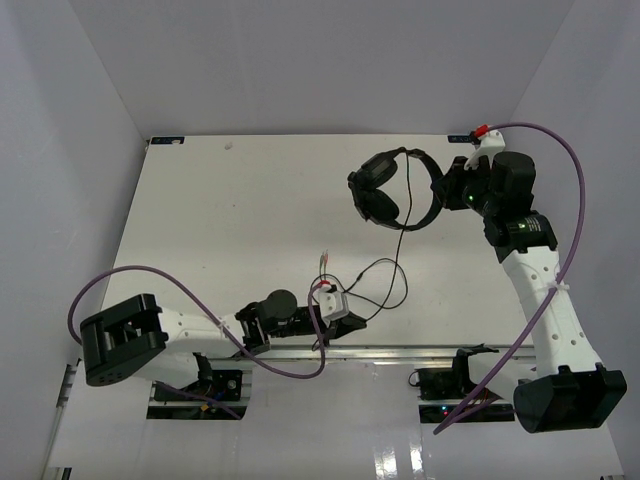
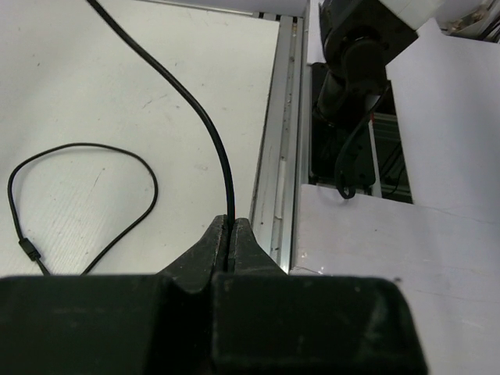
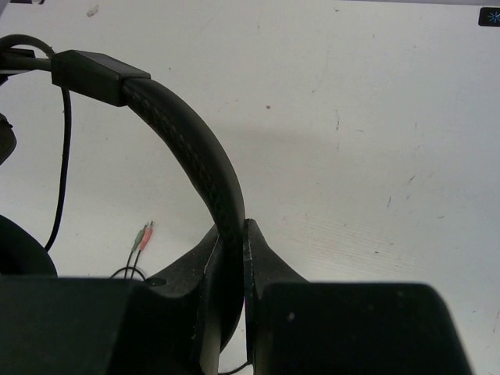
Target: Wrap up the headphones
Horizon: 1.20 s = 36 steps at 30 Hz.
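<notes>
Matt stitched headband (image 3: 195, 156), scuffed white table (image 1: 230, 220)

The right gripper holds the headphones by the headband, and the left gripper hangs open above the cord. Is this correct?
Not entirely. The left gripper is not open above the cord: the left wrist view shows it shut on the cord. The right gripper does hold the headphones by the headband.

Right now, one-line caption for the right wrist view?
Right gripper shut on headband; cord hangs left, plugs lie on table.
</notes>
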Each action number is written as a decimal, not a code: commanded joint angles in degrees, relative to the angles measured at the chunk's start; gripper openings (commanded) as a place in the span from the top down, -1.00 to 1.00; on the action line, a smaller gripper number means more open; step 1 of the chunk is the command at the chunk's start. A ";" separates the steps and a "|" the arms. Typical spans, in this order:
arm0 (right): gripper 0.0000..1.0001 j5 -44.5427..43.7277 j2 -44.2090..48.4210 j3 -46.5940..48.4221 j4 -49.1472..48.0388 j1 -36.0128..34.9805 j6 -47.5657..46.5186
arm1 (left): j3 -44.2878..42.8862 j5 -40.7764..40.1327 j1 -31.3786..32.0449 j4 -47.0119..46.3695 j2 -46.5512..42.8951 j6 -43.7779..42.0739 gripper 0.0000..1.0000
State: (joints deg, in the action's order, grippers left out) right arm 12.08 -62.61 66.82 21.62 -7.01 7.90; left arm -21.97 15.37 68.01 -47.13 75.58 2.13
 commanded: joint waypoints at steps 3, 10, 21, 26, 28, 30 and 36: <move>0.85 6.32 2.36 4.60 -1.51 1.31 3.23 | 0.03 4.00 -5.05 -5.56 1.59 1.72 1.00; 0.85 12.42 3.37 4.97 -1.41 1.90 4.29 | -3.02 10.07 -10.76 -5.29 7.55 2.71 1.00; 0.85 22.49 6.50 5.49 0.83 2.44 -5.02 | -5.11 13.80 -17.20 -4.49 12.59 2.83 1.00; 0.85 35.92 9.12 4.00 5.18 2.44 -18.53 | -3.42 19.73 -27.96 -3.87 9.51 6.08 1.00; 0.85 39.70 9.12 4.42 9.45 2.44 -24.92 | -5.65 22.97 -30.67 -1.67 9.72 7.19 1.00; 0.85 41.09 8.70 4.86 14.83 2.41 -32.09 | -8.85 26.10 -32.44 1.81 10.29 7.97 1.00; 0.85 33.91 10.05 1.74 27.50 -0.47 -51.22 | -23.44 35.80 -35.98 23.96 12.05 7.30 1.00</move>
State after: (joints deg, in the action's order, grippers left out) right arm 47.36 -54.14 69.17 39.19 -5.39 -27.58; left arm -35.78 41.70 33.84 -40.04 87.46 9.85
